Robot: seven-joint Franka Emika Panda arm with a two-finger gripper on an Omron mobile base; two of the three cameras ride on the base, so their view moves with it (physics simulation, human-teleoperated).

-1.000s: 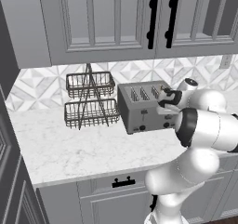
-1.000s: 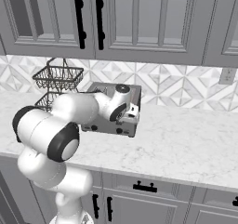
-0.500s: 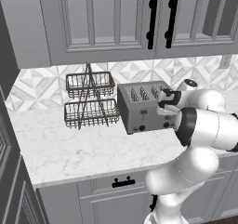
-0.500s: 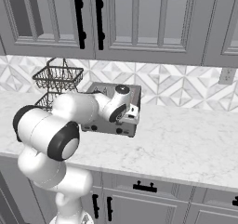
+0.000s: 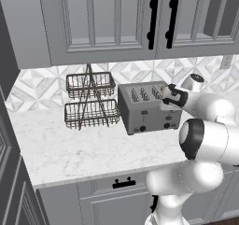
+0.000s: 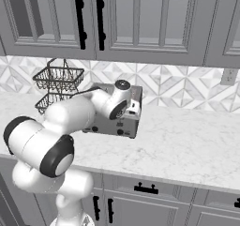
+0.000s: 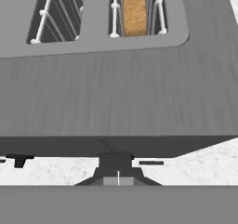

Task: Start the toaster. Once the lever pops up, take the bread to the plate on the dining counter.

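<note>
no readable text, no labels, no brand marks, no numbers anywhere

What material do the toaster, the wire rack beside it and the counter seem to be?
Toaster: apparently brushed grey metal, with fine streaks across its top.
Wire rack: thin dark rods, probably coated metal.
Counter: white with faint grey veins, marble-like; real stone or imitation cannot be told.

Arm rises from lower right of left base view, elbow bent, forearm reaching up and left toward frame centre. Wrist angled downward. Gripper (image 5: 169, 94) at centre right of that view, jaws closed together; in hand view, its dark tips (image 7: 118, 171) meet at bottom centre.
</note>
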